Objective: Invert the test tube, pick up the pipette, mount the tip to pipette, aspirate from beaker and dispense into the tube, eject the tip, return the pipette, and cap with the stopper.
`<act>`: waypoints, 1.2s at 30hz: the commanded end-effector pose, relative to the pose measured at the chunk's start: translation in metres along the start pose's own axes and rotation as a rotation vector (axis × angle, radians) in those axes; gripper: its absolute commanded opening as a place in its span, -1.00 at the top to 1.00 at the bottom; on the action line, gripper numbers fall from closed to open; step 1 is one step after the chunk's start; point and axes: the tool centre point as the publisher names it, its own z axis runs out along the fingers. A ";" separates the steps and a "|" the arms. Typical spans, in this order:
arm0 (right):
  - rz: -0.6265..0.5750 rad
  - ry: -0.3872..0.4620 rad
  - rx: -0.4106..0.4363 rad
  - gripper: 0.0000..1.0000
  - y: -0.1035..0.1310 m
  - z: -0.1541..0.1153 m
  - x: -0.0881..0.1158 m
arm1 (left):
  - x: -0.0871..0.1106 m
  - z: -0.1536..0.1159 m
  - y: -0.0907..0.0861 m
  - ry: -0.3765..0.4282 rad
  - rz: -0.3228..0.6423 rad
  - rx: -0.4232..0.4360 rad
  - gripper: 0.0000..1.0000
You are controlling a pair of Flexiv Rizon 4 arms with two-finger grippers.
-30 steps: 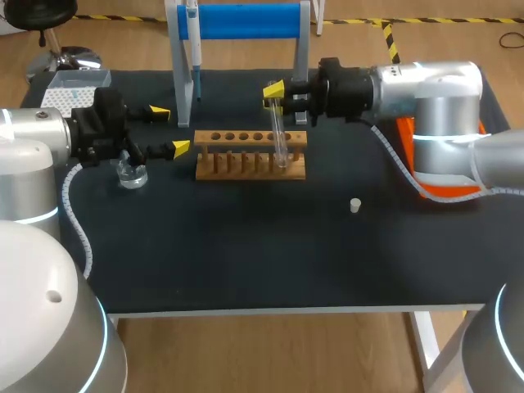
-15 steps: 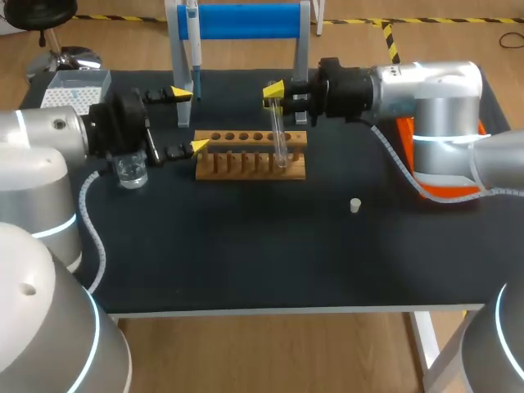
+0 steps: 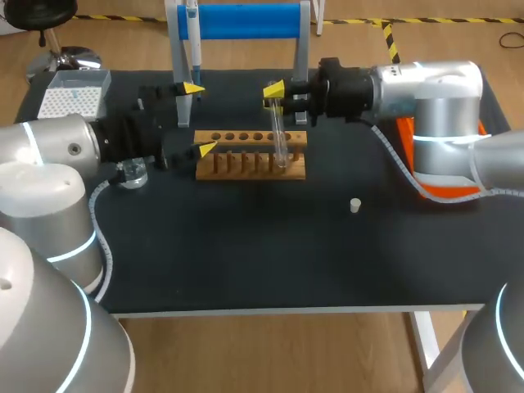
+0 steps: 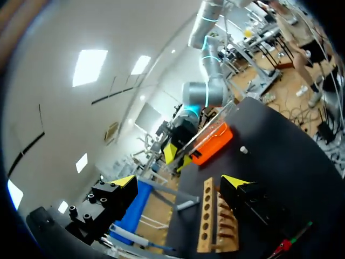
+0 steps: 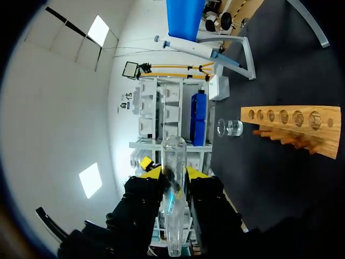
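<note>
a black-topped table [image 3: 246,262] carried everything. at its rear edge stood a blue-panelled stand with grey legs [image 3: 246,20], and a slim blue-and-white pipette [image 3: 195,49] hung on its left side. the silver right arm [image 3: 426,90] came in from the right rear, and the silver left arm [image 3: 49,147] from the left. a flat orange tray [image 3: 405,131] lay partly hidden behind the right arm, and a white perforated tip box [image 3: 74,94] sat at the left rear corner. a wooden test tube rack with a row of holes [image 3: 250,155] stood in front of the stand. the left gripper [image 3: 199,119] hung with its jaws spread wide and nothing between them, between the stand's left leg and the rack's left end. the right gripper [image 3: 276,98] was clenched on a clear glass test tube [image 3: 280,135], nearly level, held in the air well above the rack. a small clear glass beaker [image 3: 131,173] stood left of the rack, partly under the left arm. a tiny white stopper [image 3: 355,205] lay alone, right of and nearer than the rack.
</note>
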 end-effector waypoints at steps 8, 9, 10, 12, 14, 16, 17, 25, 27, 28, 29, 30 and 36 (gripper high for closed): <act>0.000 -0.001 0.000 1.00 0.000 0.000 0.000 | 0.014 0.013 -0.013 -0.134 0.486 0.274 -1.00; 0.000 -0.001 0.000 1.00 0.000 0.000 0.000 | 0.014 0.016 -0.013 -0.134 0.504 0.280 -1.00; 0.000 -0.001 0.000 1.00 0.000 0.000 0.000 | 0.014 0.018 -0.013 -0.134 0.519 0.284 -1.00; 0.000 -0.001 0.000 1.00 0.000 0.000 0.000 | 0.014 0.022 -0.011 -0.136 0.535 0.276 -1.00; 0.000 -0.001 0.000 1.00 0.000 0.000 0.000 | 0.013 0.025 -0.011 -0.155 0.547 0.287 -1.00; 0.000 -0.001 0.000 1.00 0.000 0.000 0.000 | 0.011 0.028 -0.010 -0.157 0.558 0.259 -1.00; 0.000 -0.001 0.000 1.00 0.000 0.000 0.000 | 0.011 0.030 -0.011 -0.152 0.574 0.251 -1.00; 0.000 -0.001 0.000 1.00 0.000 0.000 0.000 | 0.015 0.037 -0.020 -0.137 0.660 0.207 -1.00; 0.000 -0.001 0.000 1.00 0.000 0.000 0.000 | 0.017 0.038 -0.022 -0.135 0.660 0.210 -1.00; 0.000 -0.001 0.000 1.00 0.000 0.000 0.000 | 0.018 0.039 -0.023 -0.133 0.659 0.217 -1.00; 0.000 -0.001 0.000 1.00 0.000 0.000 0.000 | 0.019 0.040 -0.025 -0.128 0.663 0.228 -1.00; 0.000 -0.001 0.000 1.00 0.000 0.000 0.000 | 0.020 0.042 -0.027 -0.120 0.667 0.237 -1.00; 0.000 -0.001 0.000 1.00 0.000 0.000 0.000 | 0.024 0.050 -0.041 -0.077 0.698 0.308 -1.00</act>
